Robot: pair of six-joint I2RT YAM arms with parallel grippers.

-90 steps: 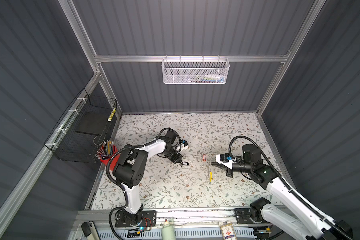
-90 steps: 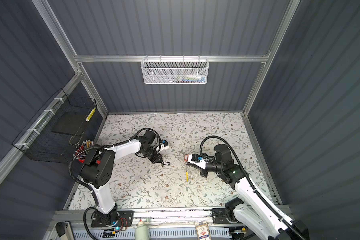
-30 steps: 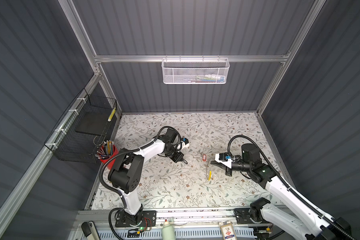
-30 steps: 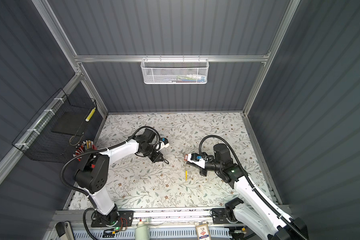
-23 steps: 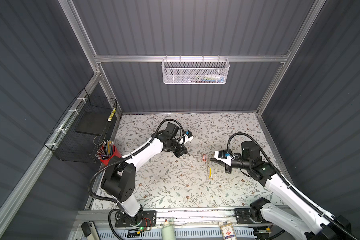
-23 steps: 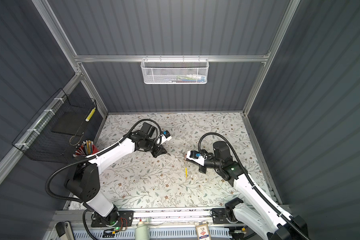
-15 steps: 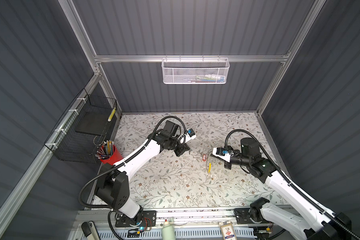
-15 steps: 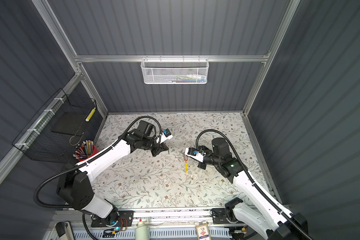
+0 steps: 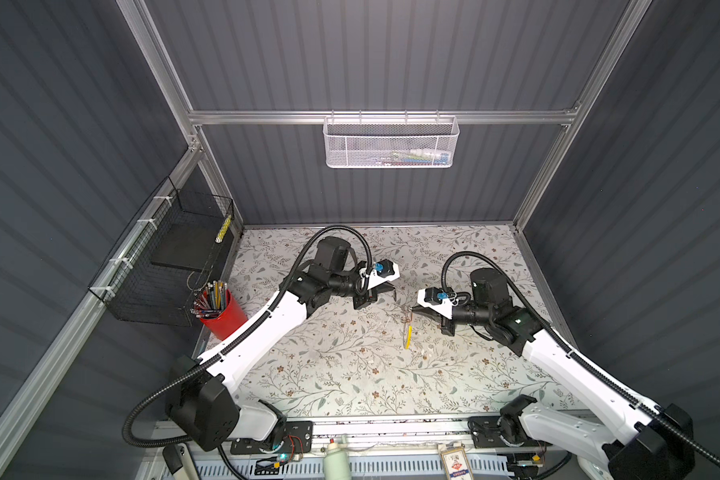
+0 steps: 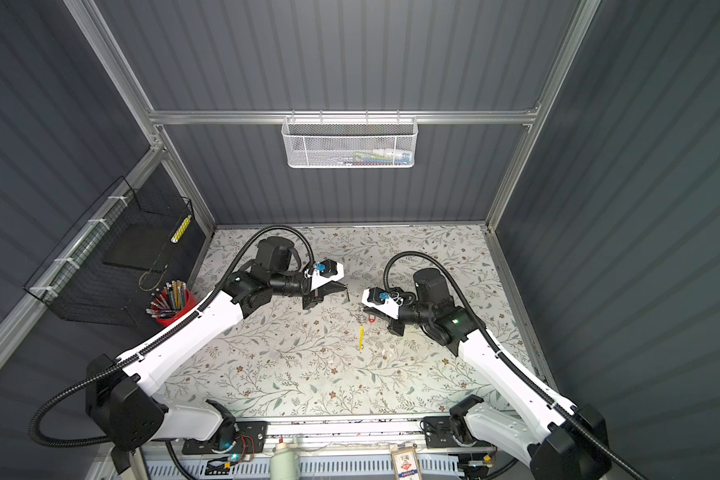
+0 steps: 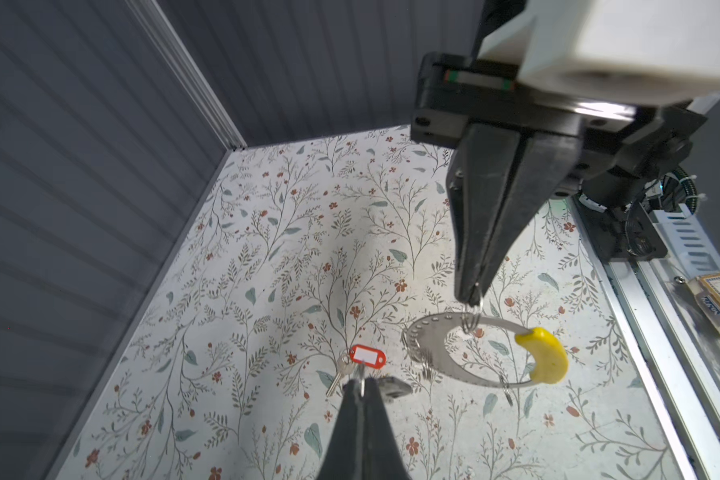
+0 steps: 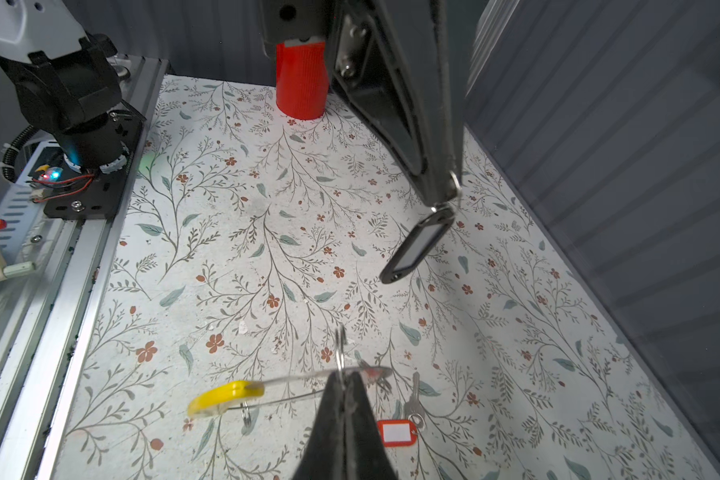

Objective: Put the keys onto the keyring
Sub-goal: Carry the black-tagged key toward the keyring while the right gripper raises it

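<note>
The left gripper (image 12: 444, 198), clenched on the black-tag key (image 12: 418, 245), has swung toward the right gripper (image 11: 470, 296), which grasps the keyring (image 11: 429, 351), over the floral desk (image 9: 350, 374) between grey walls (image 9: 391, 62).

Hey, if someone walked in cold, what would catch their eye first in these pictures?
Probably the bright yellow segment of the keyring, mid-table, which the right gripper holds by a small ring. Then the black-rimmed tag dangling in the air from the shut left gripper, and the red-tagged key lying on the floral table beside the keyring.
</note>
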